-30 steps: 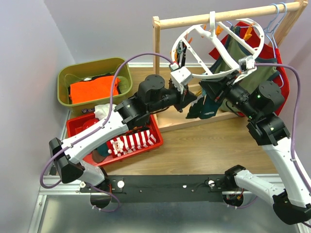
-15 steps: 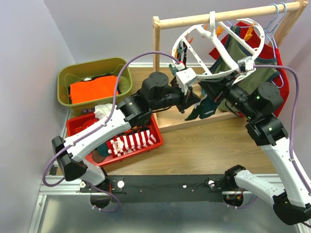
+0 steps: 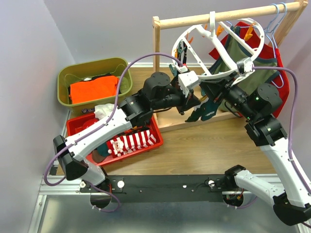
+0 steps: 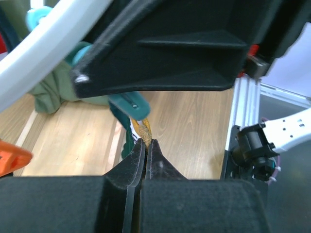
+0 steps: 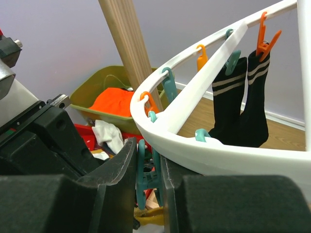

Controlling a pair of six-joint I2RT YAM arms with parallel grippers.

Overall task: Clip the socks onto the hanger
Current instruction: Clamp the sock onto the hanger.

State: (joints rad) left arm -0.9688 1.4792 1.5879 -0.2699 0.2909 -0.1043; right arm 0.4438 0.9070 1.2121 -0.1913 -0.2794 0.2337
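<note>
While the left gripper [image 4: 144, 145] is clenched on the sock [image 4: 144, 128] by its yellow edge and the right gripper [image 5: 148, 162] squeezes a teal clip [image 5: 145, 187] at the hanger's [image 5: 218, 158] 7 o'clock rim, lift that edge deep between the clip's jaws before easing off.

No writing, label, brand, number or sign can be read in any view. The hanger [image 5: 228, 158], the socks [image 5: 240, 111], the red bin [image 3: 75, 125] and the green bin [image 3: 92, 65] carry no legible marking, and the arms' housings are too small or too blurred to tell.
</note>
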